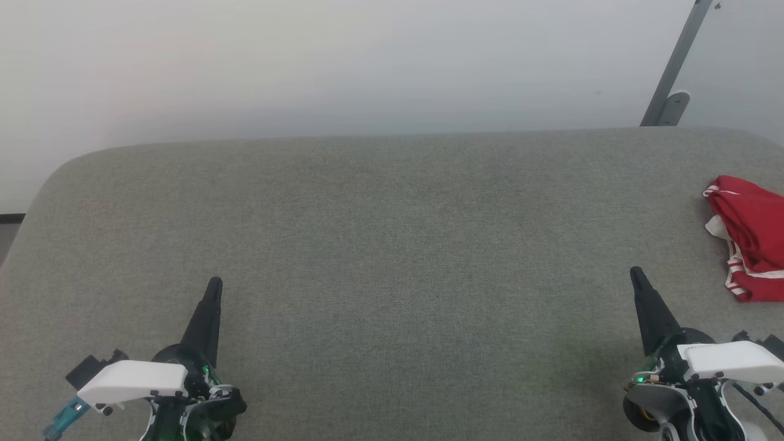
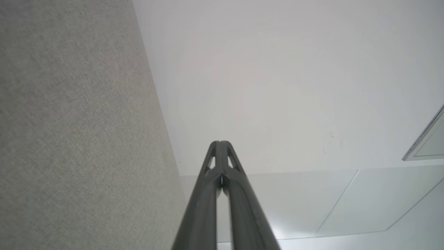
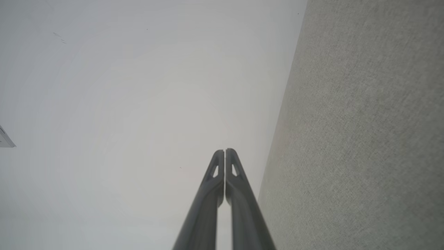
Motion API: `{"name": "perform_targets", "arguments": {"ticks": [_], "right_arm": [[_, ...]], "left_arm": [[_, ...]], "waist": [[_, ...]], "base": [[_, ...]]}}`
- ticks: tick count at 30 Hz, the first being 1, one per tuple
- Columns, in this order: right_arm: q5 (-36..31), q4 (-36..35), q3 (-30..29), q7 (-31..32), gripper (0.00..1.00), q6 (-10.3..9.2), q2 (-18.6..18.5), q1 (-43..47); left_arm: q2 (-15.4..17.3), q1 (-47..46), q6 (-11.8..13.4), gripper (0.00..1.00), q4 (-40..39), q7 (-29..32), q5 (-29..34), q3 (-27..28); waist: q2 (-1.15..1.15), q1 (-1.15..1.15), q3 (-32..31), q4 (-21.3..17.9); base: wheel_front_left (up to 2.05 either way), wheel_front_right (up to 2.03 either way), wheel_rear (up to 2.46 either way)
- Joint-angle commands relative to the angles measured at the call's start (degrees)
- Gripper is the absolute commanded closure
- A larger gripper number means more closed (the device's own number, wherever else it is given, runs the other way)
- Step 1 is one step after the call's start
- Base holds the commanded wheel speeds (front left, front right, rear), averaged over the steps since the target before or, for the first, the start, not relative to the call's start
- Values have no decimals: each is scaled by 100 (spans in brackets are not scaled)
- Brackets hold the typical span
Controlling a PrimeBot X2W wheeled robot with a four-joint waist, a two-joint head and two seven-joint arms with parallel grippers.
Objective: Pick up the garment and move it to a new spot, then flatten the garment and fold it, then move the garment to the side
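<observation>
Across grey cloth surface point(image 1: 392, 214), under pale wall point(image 1: 306, 61): showing garment point(image 1: 756, 236) lying folded at 3 o'clock, partly out of view. Holding left gripper point(image 1: 214, 285) at 7 o'clock, right gripper point(image 1: 636, 274) at 5 o'clock, apart from garment; pressing both pairs of fingers together, gripping nothing.

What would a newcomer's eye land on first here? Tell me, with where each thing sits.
The red garment stands out first, folded at the right edge of the grey fabric surface and partly cut off in the head view. Next come the left gripper and right gripper, both shut and holding nothing, at the lower corners.
</observation>
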Motion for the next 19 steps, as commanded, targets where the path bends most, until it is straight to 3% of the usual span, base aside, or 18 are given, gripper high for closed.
{"name": "perform_targets", "arguments": {"ticks": [1,19], "right_arm": [[25,-17,-9,17,100,2,22,-30],[26,-17,-8,17,100,2,22,-29]], "left_arm": [[-15,-65,0,100,-18,17,-21,1],[-15,-65,0,100,-18,16,-21,1]], "waist": [[0,0,0,0],[0,0,0,0]], "base": [[0,0,0],[0,0,0]]}}
